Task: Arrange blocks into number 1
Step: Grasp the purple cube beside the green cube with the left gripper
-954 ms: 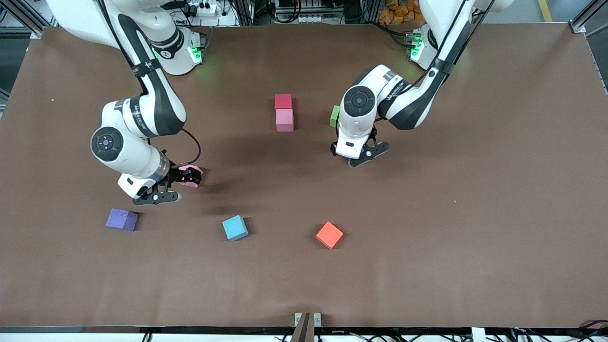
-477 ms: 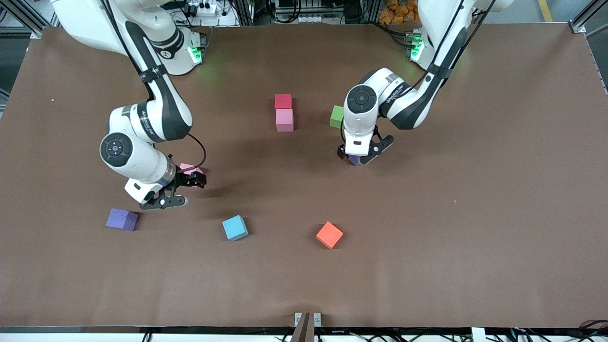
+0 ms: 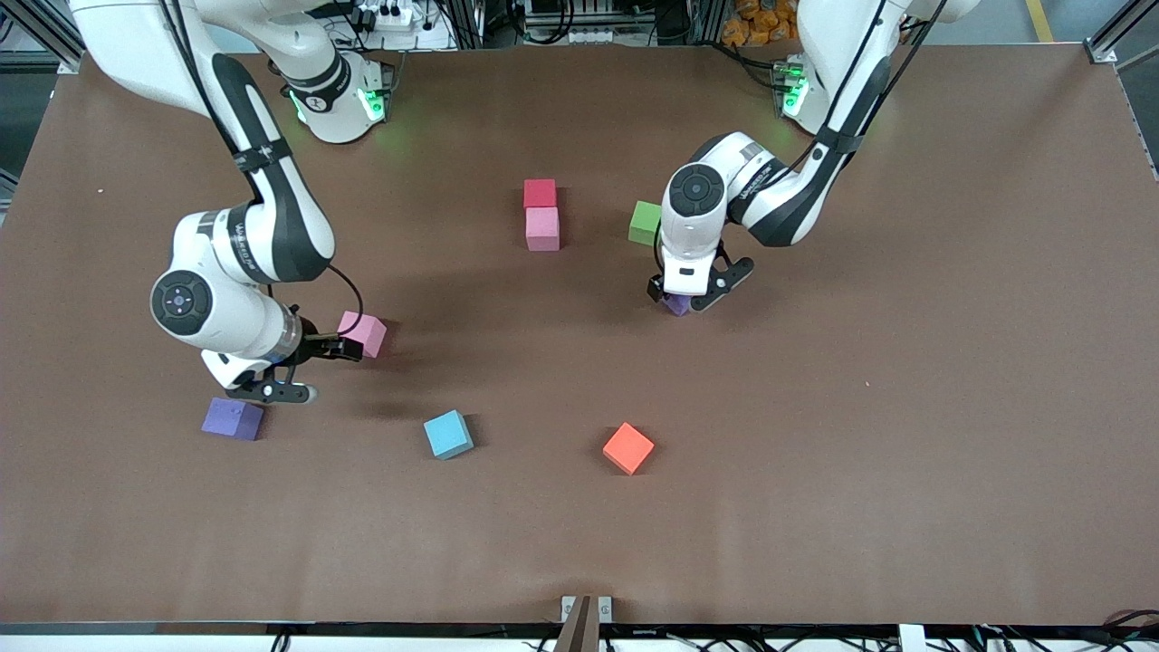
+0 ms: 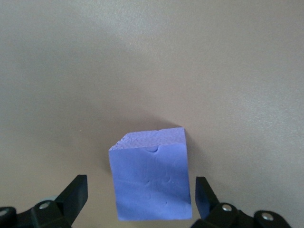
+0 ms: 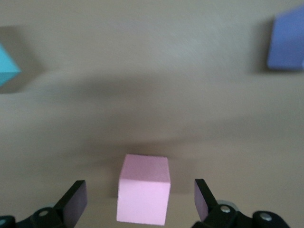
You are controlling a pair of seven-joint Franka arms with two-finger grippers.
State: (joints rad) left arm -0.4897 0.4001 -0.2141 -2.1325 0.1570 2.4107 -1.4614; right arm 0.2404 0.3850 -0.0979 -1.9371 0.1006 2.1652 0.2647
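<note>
Both grippers wide open, each lined up on a block, nothing held.

Left gripper (image 3: 684, 299) straddles a purple block (image 4: 151, 178) w/ fingers either side; right gripper (image 3: 312, 358) above pink block (image 3: 363, 333), toward right arm's end.

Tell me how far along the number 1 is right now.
Done: the red block and a pink block touch in a short column. In hand: nothing is gripped; the left gripper has open jaws around a purple block, the right gripper open above the other pink block. Left: those two, plus the green block, must join.
</note>
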